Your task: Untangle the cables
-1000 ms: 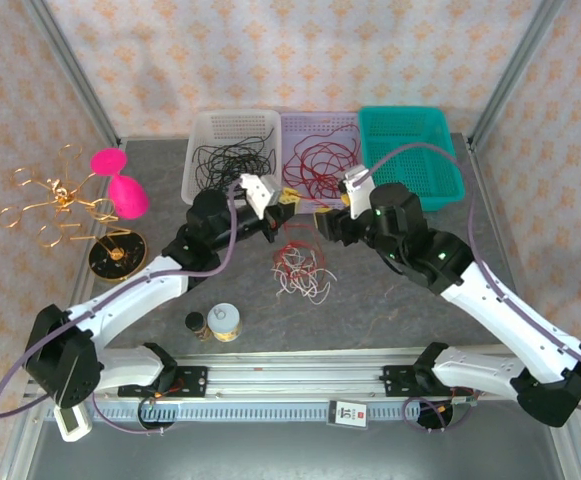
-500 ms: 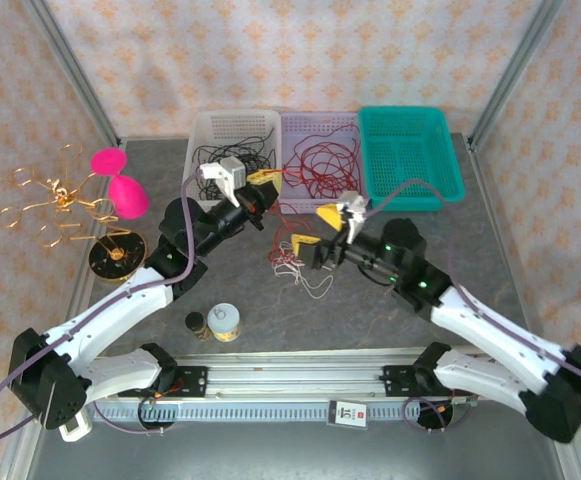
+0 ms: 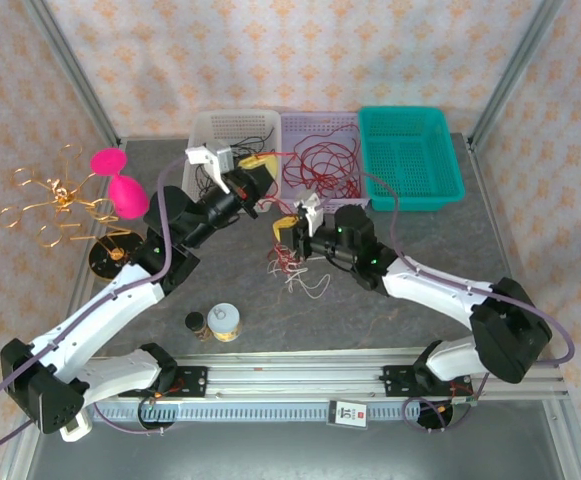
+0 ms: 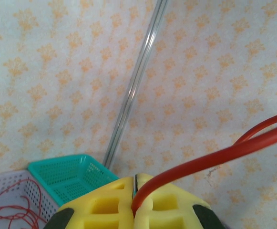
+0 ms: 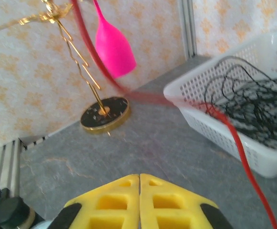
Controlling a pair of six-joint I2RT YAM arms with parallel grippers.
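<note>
A small tangle of red and off-white cables (image 3: 298,268) lies mid-table. My left gripper (image 3: 263,163) (image 4: 136,183) is raised over the near rims of the white and purple baskets. It is shut on a red cable (image 4: 224,151) that leaves the jaws to the right. My right gripper (image 3: 283,226) (image 5: 139,177) hovers just behind the tangle, shut, with nothing visible between its fingers. In the right wrist view a red cable (image 5: 243,155) hangs ahead of those jaws. Black cables (image 3: 220,155) lie in the white basket (image 3: 232,117), red cables (image 3: 322,163) in the purple one (image 3: 320,119).
A teal basket (image 3: 410,113) stands at the back right. At the left are a gold wire ornament (image 3: 55,200), a pink piece (image 3: 120,185) and a round black base (image 3: 117,257). Two small jars (image 3: 220,322) sit near the front edge.
My left gripper has drawn back and to the left, still holding the red cable. My right arm has swung left toward the tangle, and its jaws went from open to shut.
</note>
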